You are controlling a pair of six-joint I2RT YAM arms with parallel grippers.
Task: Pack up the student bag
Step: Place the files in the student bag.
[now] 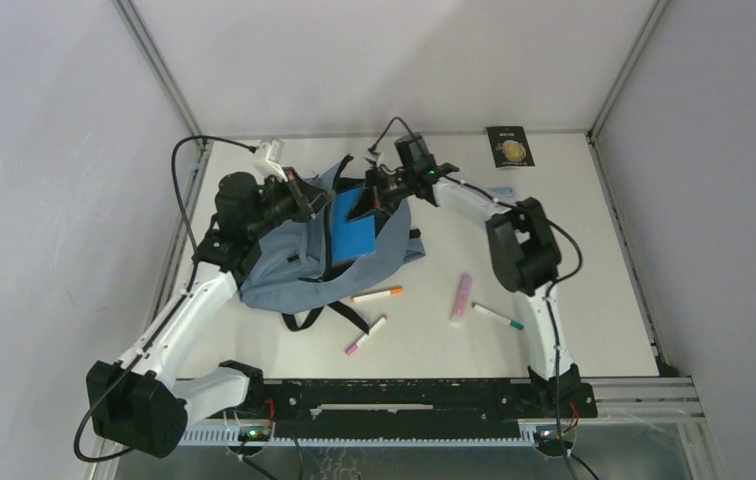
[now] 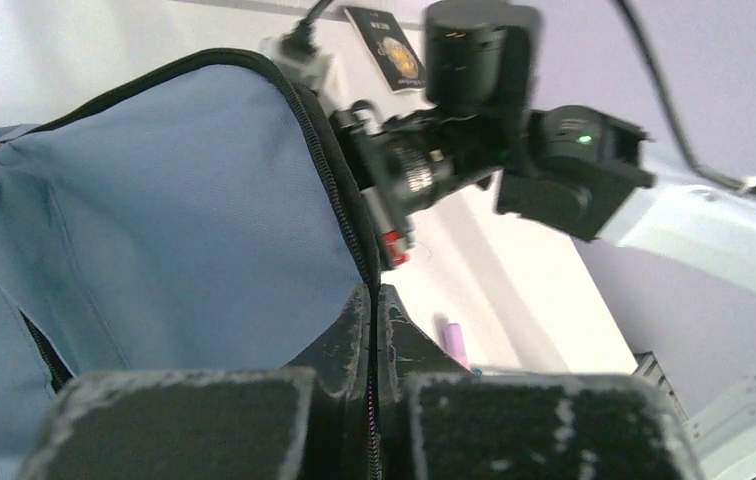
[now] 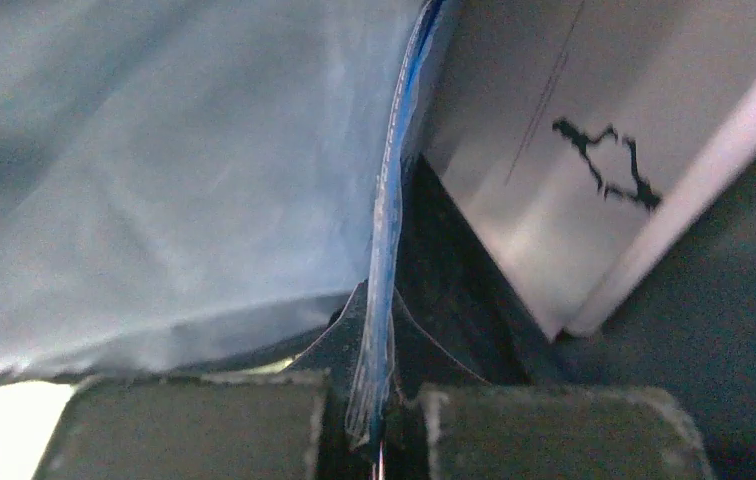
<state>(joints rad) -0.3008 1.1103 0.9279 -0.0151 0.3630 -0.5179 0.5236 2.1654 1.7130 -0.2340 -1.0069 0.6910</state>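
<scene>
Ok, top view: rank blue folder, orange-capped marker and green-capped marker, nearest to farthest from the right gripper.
1. blue folder, clamped in the right gripper at the student bag.
2. orange-capped marker, on the table toward the bases.
3. green-capped marker, farther right, beside the right arm.

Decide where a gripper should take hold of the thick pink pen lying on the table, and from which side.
Best grip the thick pink pen mid-length, straight down from above, fingers across its narrow width. It lies flat on the table, pointing roughly away from the arms, with bare surface along both long sides.
</scene>
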